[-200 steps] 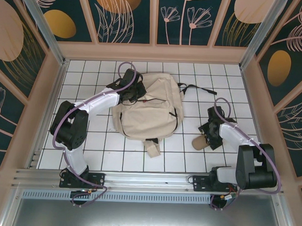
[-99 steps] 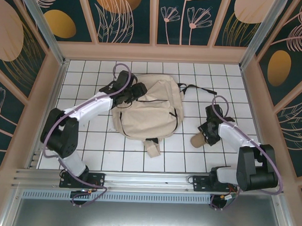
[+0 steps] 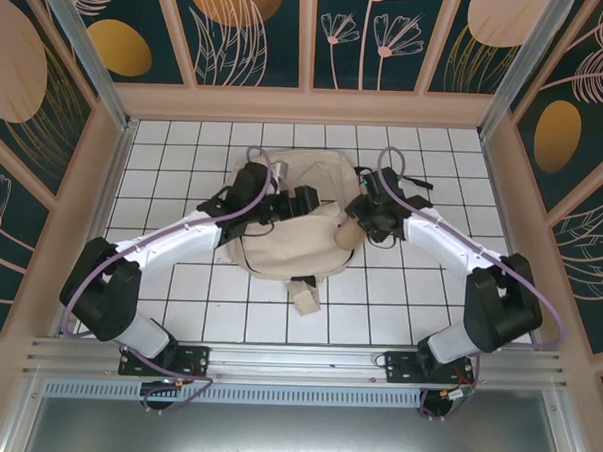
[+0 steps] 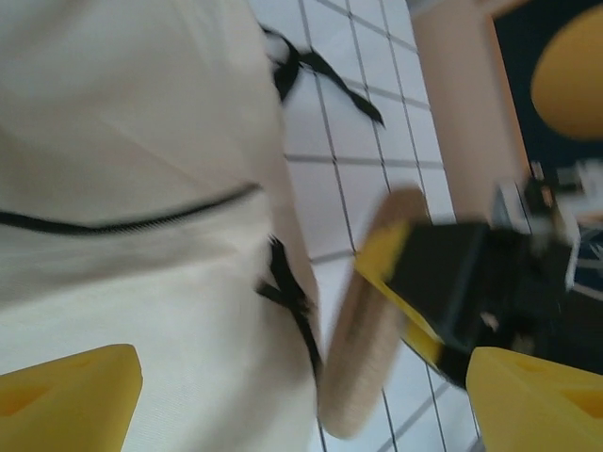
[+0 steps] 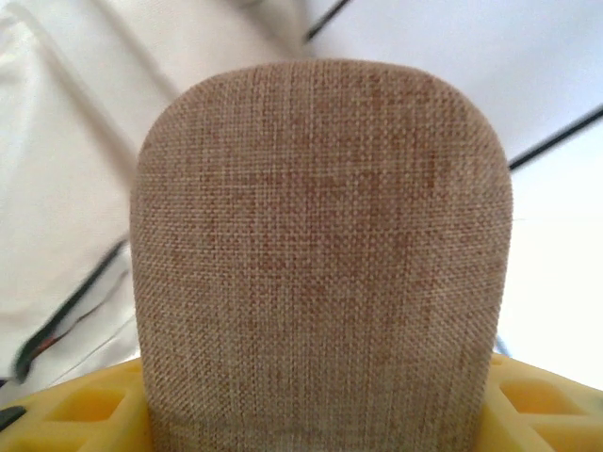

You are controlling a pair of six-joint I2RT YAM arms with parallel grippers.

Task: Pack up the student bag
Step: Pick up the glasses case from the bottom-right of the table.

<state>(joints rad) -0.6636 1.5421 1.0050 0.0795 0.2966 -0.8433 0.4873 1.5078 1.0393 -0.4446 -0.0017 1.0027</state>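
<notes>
The student bag (image 3: 281, 235), a large cream canvas backpack with dark zipper lines, lies flat in the middle of the tiled table. My left gripper (image 3: 308, 201) hovers over its upper part, open, with its yellow fingers (image 4: 66, 395) wide apart and cream bag cloth (image 4: 141, 141) below them. My right gripper (image 3: 362, 221) is at the bag's right edge, shut on a brown woven fabric pouch (image 3: 350, 231). In the right wrist view the pouch (image 5: 320, 245) stands up between the yellow fingers (image 5: 85, 405), with the bag (image 5: 66, 141) behind it. The left wrist view shows the pouch (image 4: 372, 320) beside the bag's edge.
A black strap (image 3: 399, 177) trails from the bag onto the tiles at the back right. A small beige loop (image 3: 304, 296) sticks out at the bag's near edge. Wooden walls (image 3: 103, 177) close in the table on three sides.
The left gripper has opened and slid right across the bag's top. The right arm has carried the brown pouch from the tiles at the right up to the bag's right edge.
</notes>
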